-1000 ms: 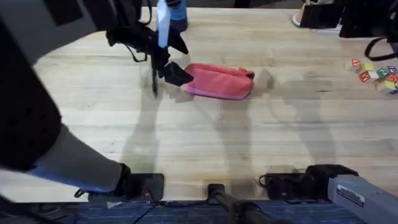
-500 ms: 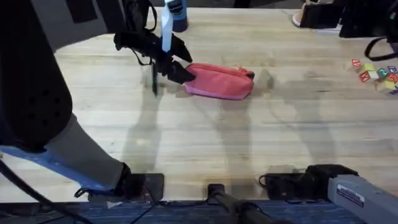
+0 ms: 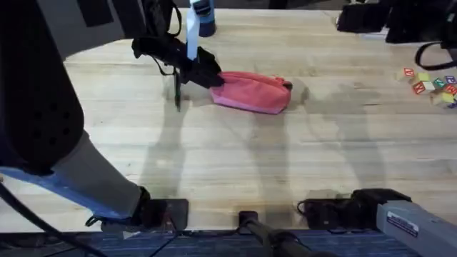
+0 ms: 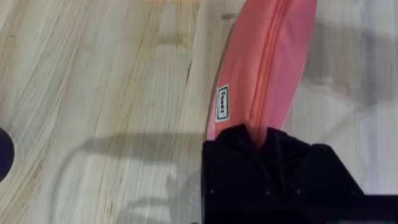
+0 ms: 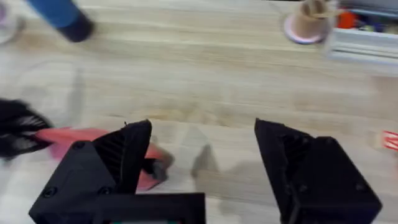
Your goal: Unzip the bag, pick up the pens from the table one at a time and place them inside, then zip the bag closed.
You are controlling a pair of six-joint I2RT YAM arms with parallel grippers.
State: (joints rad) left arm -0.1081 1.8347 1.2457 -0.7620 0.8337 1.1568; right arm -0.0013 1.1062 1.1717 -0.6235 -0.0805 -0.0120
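Bag (image 3: 251, 91) is lying on its side on the table (image 3: 235, 157), far half, close to center, long axis running left-right w/ the zipper seam along the top. Left gripper (image 3: 206, 77) is right at the bag's left end, and in the left wrist view its fingers (image 4: 233, 158) are pinched together on the pink fabric at the tip of that end (image 4: 264, 68), so it's clamped on the bag; there's a small white label on the fabric just beside the fingers. One dark pen (image 3: 176, 93) sits on the table just left of the bag, pointing roughly front-to-back, partly under the arm. Right gripper (image 5: 202, 168) is wide open w/ nothing between the fingers, and its wrist view looks across the table at the bag's other end from well away. Colored blocks (image 3: 432, 83) are off at the far right edge, well apart from everything else.
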